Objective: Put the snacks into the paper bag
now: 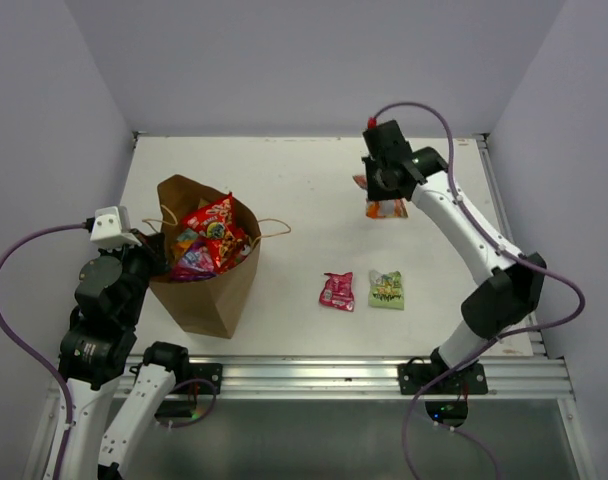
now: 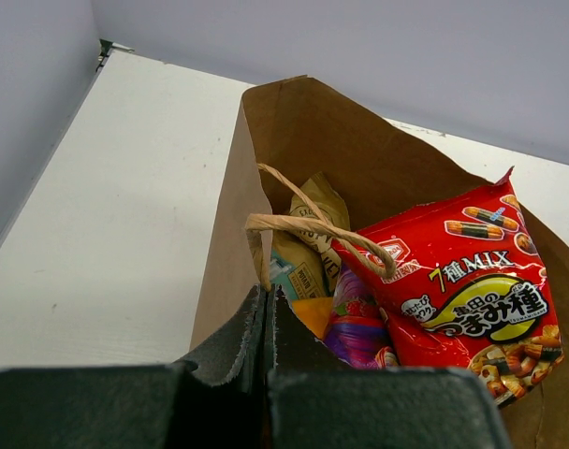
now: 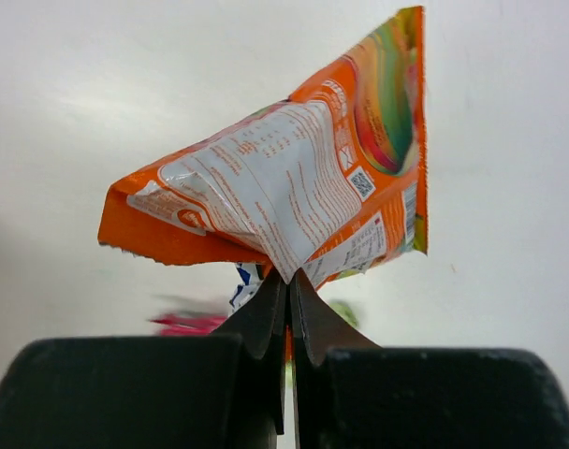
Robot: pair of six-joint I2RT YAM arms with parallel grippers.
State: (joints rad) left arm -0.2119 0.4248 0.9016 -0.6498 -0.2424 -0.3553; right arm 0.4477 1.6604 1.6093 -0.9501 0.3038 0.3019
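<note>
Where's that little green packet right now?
In the overhead view, the green packet lies on the table right of centre, just right of the small red packet, not touching.

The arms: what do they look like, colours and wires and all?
The left arm and right arm are white tubes with chunky black joints. A purple cable loops along each. Their fingers are black tapering wedges. A small red piece tops the right wrist.

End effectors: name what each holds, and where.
Left end effector: the paper bag, by its near rim. Right end effector: the orange packet, by its crumpled lower edge.
</note>
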